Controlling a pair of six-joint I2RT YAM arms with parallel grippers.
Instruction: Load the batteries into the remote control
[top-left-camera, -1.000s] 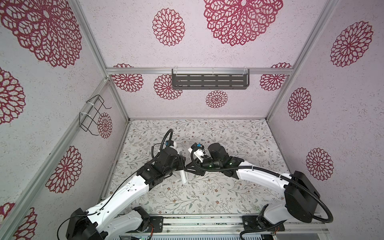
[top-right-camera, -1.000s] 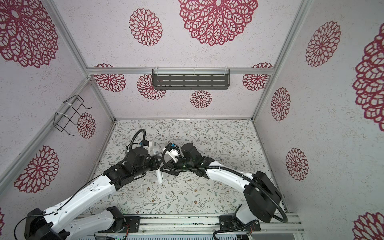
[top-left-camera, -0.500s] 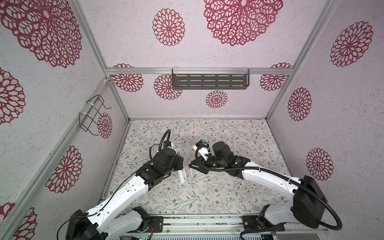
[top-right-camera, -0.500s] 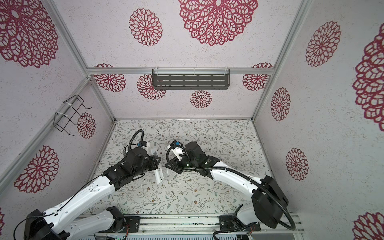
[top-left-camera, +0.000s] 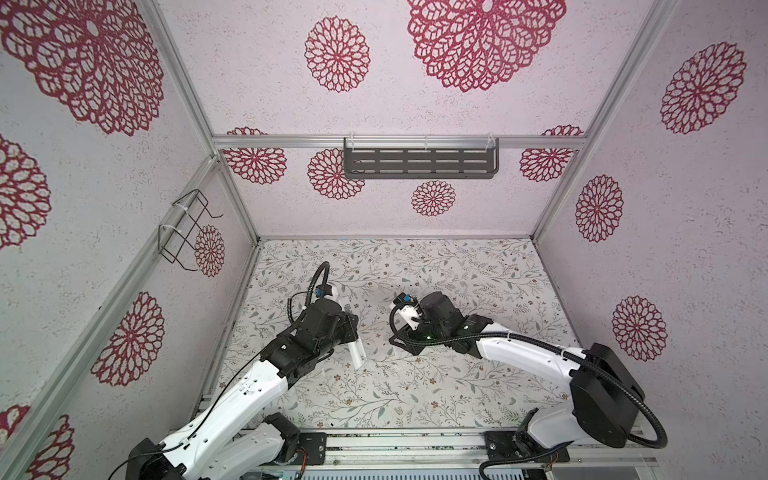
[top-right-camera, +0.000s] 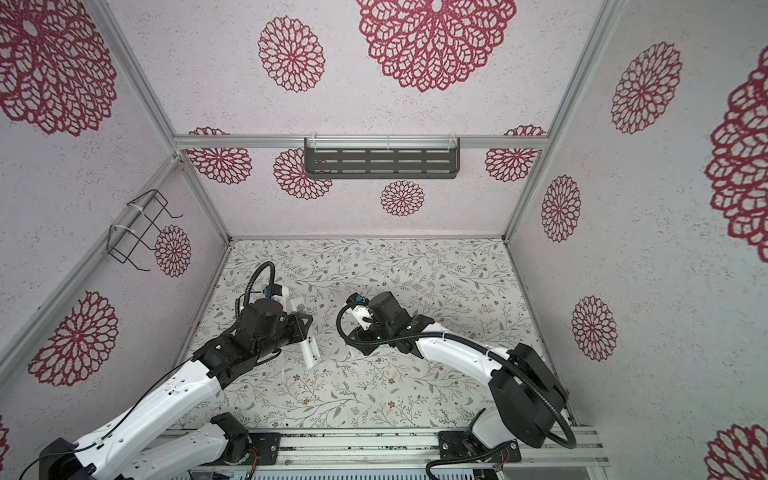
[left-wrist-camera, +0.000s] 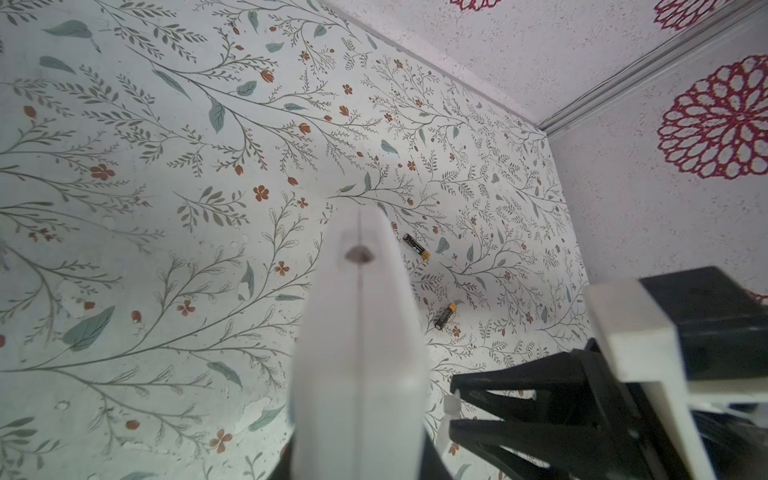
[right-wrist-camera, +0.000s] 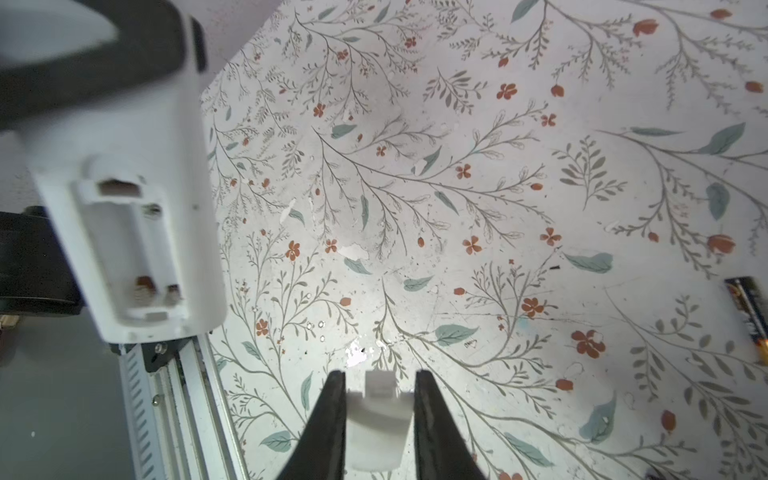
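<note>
My left gripper (top-left-camera: 350, 332) is shut on the remote control (top-left-camera: 358, 354), a long white bar held off the table. It fills the middle of the left wrist view as remote control (left-wrist-camera: 359, 353). The right wrist view shows the remote control (right-wrist-camera: 133, 249) with its battery bay open and nothing in it. My right gripper (right-wrist-camera: 379, 376) is shut on a small white cover piece (right-wrist-camera: 376, 419), a short way right of the remote. Two batteries (left-wrist-camera: 415, 246) (left-wrist-camera: 444, 316) lie apart on the floral table. One battery (right-wrist-camera: 748, 311) shows at the right wrist view's edge.
A floral table (top-left-camera: 457, 270) is walled on three sides. A dark slotted shelf (top-left-camera: 419, 163) hangs on the back wall and a wire rack (top-left-camera: 187, 232) on the left wall. An aluminium rail (top-left-camera: 415, 442) runs along the front edge.
My right gripper has drawn back to the right from the remote with the cover piece in it. The left gripper with the remote has shifted slightly left, so the two now stand apart.
</note>
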